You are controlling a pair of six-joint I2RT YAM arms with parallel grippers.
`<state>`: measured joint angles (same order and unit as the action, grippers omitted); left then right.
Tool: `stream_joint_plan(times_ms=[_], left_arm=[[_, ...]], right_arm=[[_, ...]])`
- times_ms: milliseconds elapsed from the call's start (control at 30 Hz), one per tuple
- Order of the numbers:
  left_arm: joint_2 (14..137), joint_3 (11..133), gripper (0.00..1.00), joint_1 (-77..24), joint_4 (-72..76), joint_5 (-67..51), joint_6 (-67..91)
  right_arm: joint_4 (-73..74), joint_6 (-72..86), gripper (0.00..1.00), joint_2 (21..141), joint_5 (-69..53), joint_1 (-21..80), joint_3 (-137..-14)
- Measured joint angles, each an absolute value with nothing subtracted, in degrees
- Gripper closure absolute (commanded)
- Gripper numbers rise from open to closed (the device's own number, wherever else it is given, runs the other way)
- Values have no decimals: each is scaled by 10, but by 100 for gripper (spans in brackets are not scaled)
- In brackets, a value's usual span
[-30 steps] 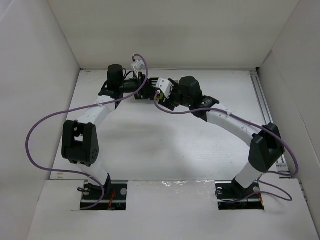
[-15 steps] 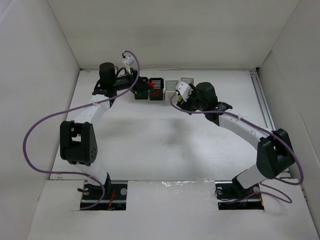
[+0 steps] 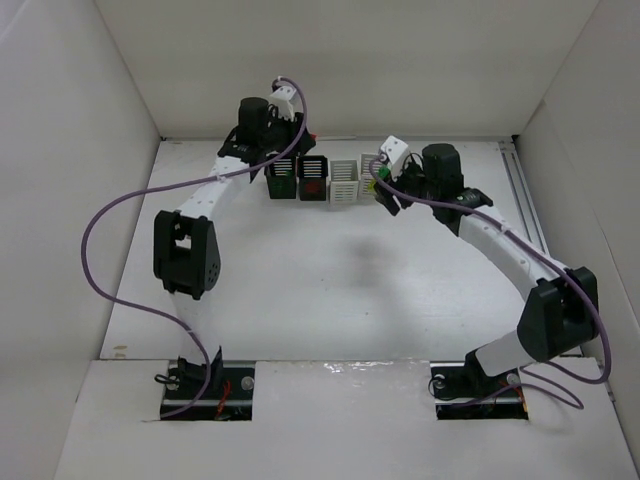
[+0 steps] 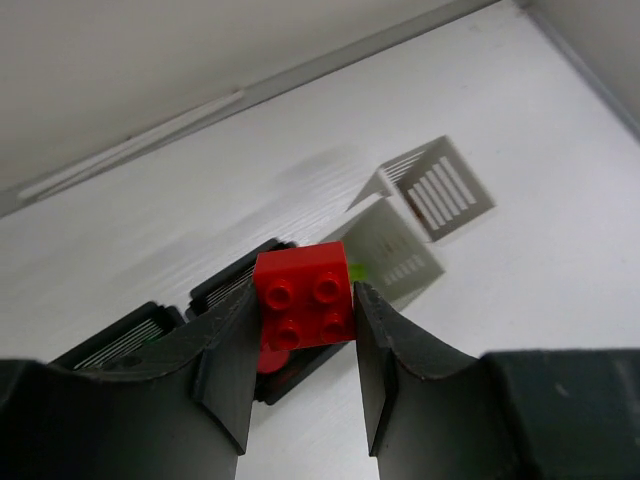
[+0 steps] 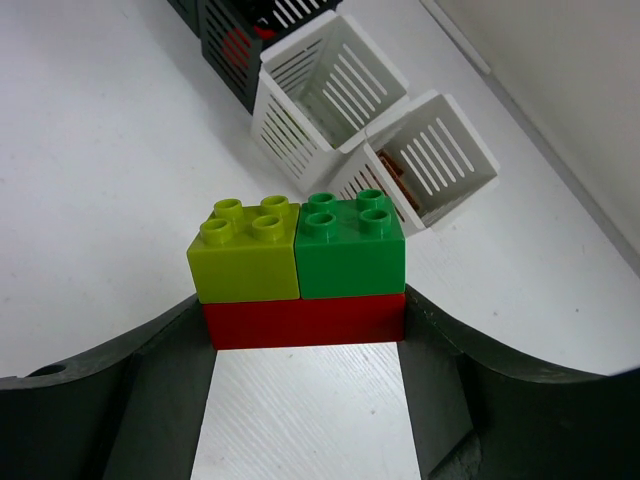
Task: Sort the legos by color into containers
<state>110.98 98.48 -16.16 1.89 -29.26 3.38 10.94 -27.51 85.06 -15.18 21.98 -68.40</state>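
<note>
Four baskets stand in a row at the back: two black [image 3: 282, 178] [image 3: 312, 177] and two white [image 3: 344, 181] [image 3: 373, 165]. My left gripper [image 4: 303, 318] is shut on a red lego [image 4: 303, 296] above the black baskets [image 4: 240, 290]; red pieces lie in the black basket below. My right gripper [image 5: 305, 320] is shut on a stack: a long red brick [image 5: 305, 320] with a yellow-green brick [image 5: 245, 250] and a green brick [image 5: 350, 245] on top. It hovers near the white baskets [image 5: 330, 85]. An orange-brown piece [image 5: 392, 172] lies in the right white basket.
White walls enclose the table on three sides. A metal rail [image 3: 525, 195] runs along the right edge. Purple cables loop from both arms.
The left arm swung right and back, over the black baskets. The right arm pulled right, uncovering the basket row, and now sits at its right end.
</note>
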Motion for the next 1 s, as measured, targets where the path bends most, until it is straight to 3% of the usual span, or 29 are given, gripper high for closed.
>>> stream_joint_plan(times_ms=[333,567,900,1000], left_arm=[[1178,999,87,-177,-32,-227,15],[1184,1021,50,-194,-32,-215,6],[1184,1022,50,-198,-29,-199,3],[1177,1005,50,-192,-11,-258,4]], right_arm=[[146,-255,100,850,-239,184,-722],[152,-252,100,850,-255,176,-732],[155,-252,100,850,-257,168,-738],[145,-252,100,850,-257,169,-734]])
